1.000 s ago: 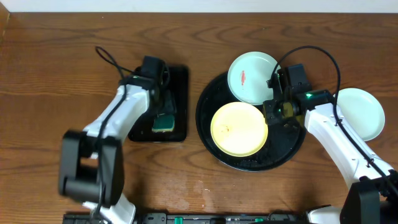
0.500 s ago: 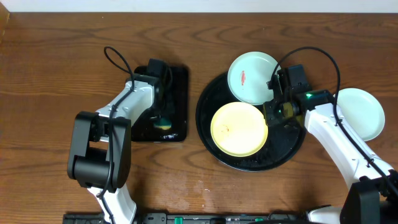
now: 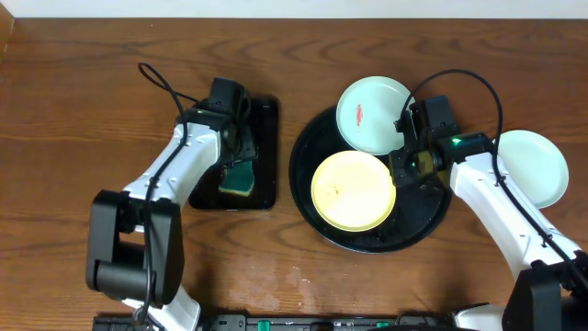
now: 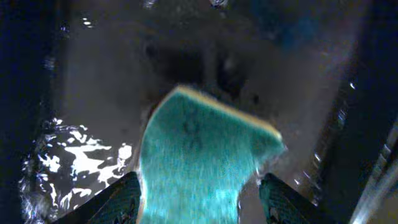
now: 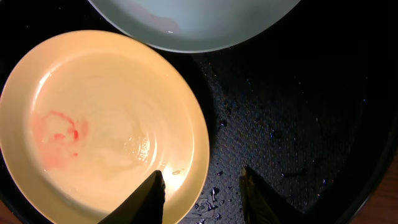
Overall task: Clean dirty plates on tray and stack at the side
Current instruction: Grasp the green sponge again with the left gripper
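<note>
- Overhead: a yellow plate (image 3: 354, 191) lay on the round black tray (image 3: 423, 216), a red-smeared mint plate (image 3: 372, 115) lay across its rim, and another mint plate (image 3: 533, 165) sat on the counter (image 3: 92, 110).
- Left wrist: the left fingers (image 4: 121, 202) stood open astride a green sponge (image 4: 193, 162) in the wet rectangular tray (image 4: 93, 93).
- Right wrist: the right fingers (image 5: 149, 199) stood parted, straddling the yellow plate's rim.

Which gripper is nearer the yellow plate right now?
Right. The right gripper hangs at the yellow plate's right rim, jaws astride the edge, over the tray. The left gripper is away to the plate's left, over the sponge in the small tray.
</note>
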`<move>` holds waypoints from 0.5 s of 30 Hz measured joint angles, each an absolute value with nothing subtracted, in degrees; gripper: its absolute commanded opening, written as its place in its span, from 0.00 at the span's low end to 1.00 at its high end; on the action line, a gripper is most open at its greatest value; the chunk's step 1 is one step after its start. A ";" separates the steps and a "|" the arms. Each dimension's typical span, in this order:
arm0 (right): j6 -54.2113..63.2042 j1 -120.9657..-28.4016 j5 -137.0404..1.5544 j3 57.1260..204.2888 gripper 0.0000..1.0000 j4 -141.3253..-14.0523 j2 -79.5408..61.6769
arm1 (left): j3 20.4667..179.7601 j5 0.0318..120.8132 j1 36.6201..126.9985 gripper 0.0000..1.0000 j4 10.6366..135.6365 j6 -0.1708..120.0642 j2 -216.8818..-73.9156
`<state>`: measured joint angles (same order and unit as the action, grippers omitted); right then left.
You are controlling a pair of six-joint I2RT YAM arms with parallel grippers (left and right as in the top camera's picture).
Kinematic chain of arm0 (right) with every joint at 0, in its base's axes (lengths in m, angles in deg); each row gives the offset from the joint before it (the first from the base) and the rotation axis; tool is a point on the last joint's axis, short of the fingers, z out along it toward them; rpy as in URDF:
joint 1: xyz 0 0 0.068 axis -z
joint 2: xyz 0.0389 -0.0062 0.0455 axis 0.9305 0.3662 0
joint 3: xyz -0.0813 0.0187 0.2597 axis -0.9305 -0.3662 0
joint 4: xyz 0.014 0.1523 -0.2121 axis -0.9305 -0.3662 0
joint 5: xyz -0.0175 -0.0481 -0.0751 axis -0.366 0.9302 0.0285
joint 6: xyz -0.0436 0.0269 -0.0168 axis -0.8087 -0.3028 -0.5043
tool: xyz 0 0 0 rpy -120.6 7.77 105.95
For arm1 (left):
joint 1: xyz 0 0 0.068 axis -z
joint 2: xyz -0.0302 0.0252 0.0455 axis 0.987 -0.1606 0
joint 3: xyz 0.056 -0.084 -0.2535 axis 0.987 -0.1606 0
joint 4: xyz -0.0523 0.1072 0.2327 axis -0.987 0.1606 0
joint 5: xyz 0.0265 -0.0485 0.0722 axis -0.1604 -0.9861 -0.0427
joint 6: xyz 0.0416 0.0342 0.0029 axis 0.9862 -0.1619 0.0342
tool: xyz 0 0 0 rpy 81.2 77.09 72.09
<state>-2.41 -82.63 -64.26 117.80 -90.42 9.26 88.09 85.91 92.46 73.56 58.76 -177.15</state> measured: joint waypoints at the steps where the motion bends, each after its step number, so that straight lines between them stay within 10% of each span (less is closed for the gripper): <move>1: -2.41 -82.63 -64.26 117.80 0.38 -90.42 9.26 | 88.09 86.13 92.46 0.63 72.67 58.76 -178.33; 3: -2.41 -82.63 -64.26 117.80 0.38 -90.44 9.26 | 88.09 86.50 92.49 0.56 71.66 58.73 -180.75; 7: -2.41 -82.63 -64.26 117.80 0.38 -90.73 9.26 | 88.38 85.54 92.49 0.08 70.92 58.78 -183.66; 13: -2.41 -82.63 -64.26 117.80 0.38 -91.01 9.26 | 88.64 85.23 92.86 0.10 72.23 58.95 -183.31; 15: -2.41 -82.63 -64.26 117.80 0.38 -91.03 9.26 | 88.57 85.45 92.81 0.56 73.52 59.21 -182.59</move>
<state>-2.41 -82.63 -64.26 117.80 -91.03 9.26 88.57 85.45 92.81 73.52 59.21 -182.59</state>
